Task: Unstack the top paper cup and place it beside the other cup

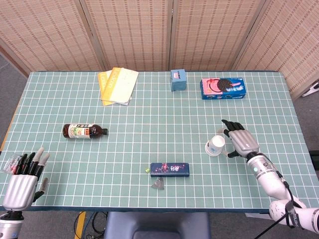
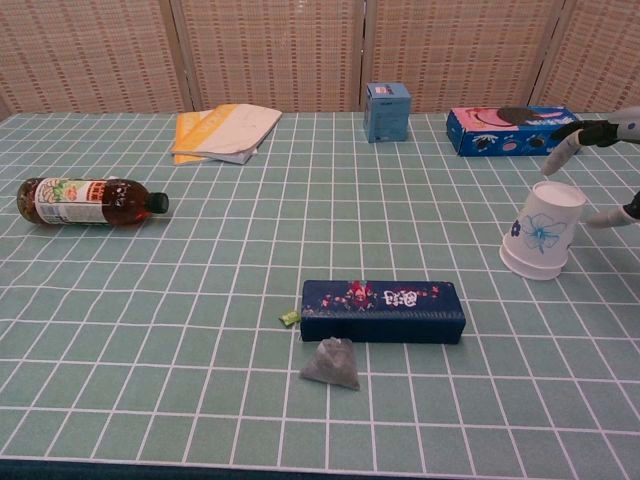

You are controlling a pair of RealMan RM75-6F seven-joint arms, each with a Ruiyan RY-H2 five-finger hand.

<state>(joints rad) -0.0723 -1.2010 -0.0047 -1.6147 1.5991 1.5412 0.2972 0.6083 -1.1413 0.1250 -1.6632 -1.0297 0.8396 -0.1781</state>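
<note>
A white paper cup (image 1: 215, 145) (image 2: 544, 230) with a blue flower print stands upside down on the green gridded table, right of centre; whether it is one cup or a stack I cannot tell. My right hand (image 1: 239, 139) (image 2: 606, 160) is just to its right, fingers spread toward it, not clearly touching. In the chest view only its fingertips (image 2: 558, 139) show at the right edge. My left hand (image 1: 22, 180) hangs at the table's near left corner, fingers straight and holding nothing.
A dark blue floral case (image 1: 170, 169) (image 2: 383, 310) and a grey tea bag (image 2: 331, 364) lie near the front. A brown bottle (image 1: 83, 131) lies at left. Yellow booklets (image 1: 117, 85), a small blue box (image 1: 178, 79) and a cookie box (image 1: 223, 88) sit along the back.
</note>
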